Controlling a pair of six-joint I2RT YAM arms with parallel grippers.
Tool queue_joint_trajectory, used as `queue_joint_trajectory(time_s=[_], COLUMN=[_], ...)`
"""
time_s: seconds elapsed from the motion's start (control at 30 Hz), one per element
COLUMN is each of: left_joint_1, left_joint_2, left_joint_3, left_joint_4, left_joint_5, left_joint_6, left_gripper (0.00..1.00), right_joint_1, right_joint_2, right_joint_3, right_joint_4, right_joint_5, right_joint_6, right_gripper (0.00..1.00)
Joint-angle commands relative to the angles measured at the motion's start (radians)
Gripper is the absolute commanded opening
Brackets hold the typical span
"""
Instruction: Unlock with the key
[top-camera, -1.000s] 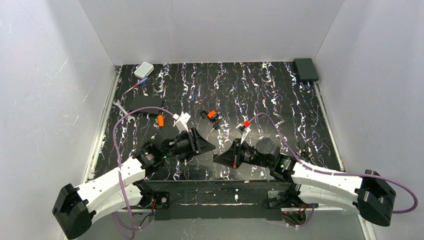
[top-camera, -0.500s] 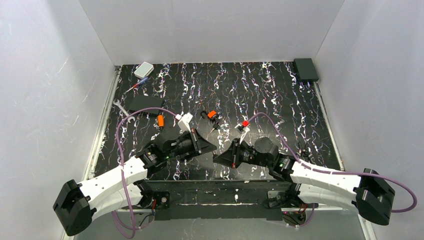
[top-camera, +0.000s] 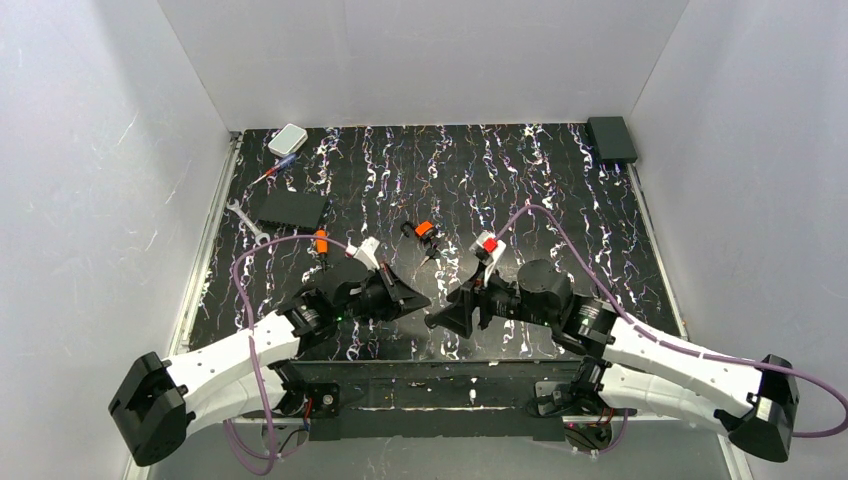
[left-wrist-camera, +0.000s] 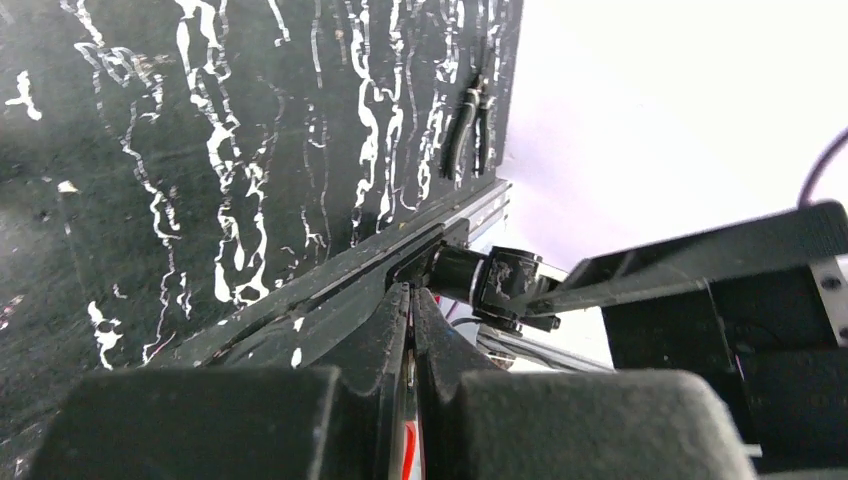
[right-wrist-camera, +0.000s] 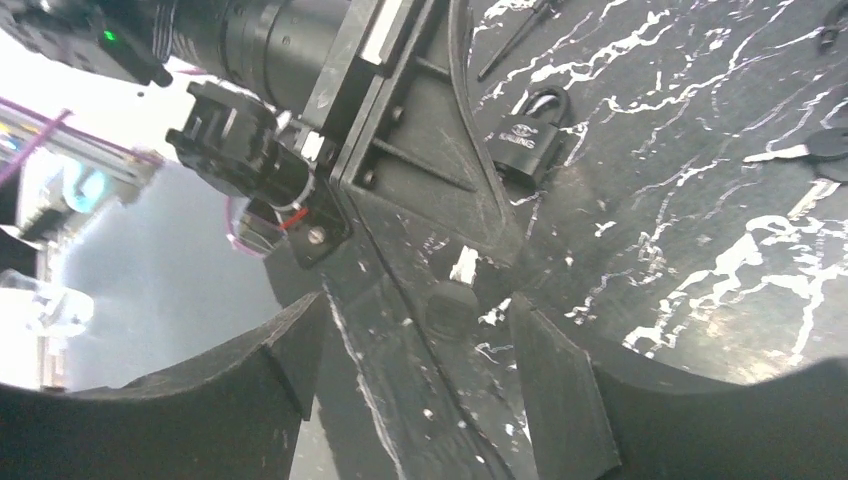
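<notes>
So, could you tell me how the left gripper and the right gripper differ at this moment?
The left gripper has its fingers shut, apparently pinching the key; the right gripper has its fingers wide open, holding nothing. The left gripper points toward the robot's right, the right gripper toward its left. Both hover over the table, tips almost meeting.

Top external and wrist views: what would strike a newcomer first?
The two grippers meet tip to tip near the table's front edge: the left gripper shut on the key, the right gripper open around it. In the right wrist view, the padlock lies just beyond.
</notes>
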Motion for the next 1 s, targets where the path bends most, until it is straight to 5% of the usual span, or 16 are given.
queue_joint_trajectory(time_s=[0.0, 0.13, 0.33, 0.97], left_joint_1=[-0.008, -0.008, -0.008, -0.009], left_joint_2=[0.028, 0.057, 0.097, 0.092], left_joint_3=[0.096, 0.146, 0.186, 0.184], left_joint_4=[-0.220, -0.326, -0.401, -0.404], left_joint_5=[-0.081, -0.099, -0.043, -0.012], left_joint_6=[-0.098, -0.225, -0.390, -0.407], left_gripper=[0.00, 0.00, 0.00, 0.00], right_joint_1=[0.026, 0.148, 0.406, 0.433], right_joint_2=[-0.062, -0.159, -0.116, 0.073], right_joint_3=[0.029, -0.052, -0.235, -0.234], right_joint_4=[-0.115, -0.060, 0.296, 0.488], right_joint_5=[0.046, 0.263, 0.540, 0.565], right_joint_6=[-0.222, -0.398, -0.775, -0.890], right_gripper=[0.76, 0.77, 0.72, 0.61])
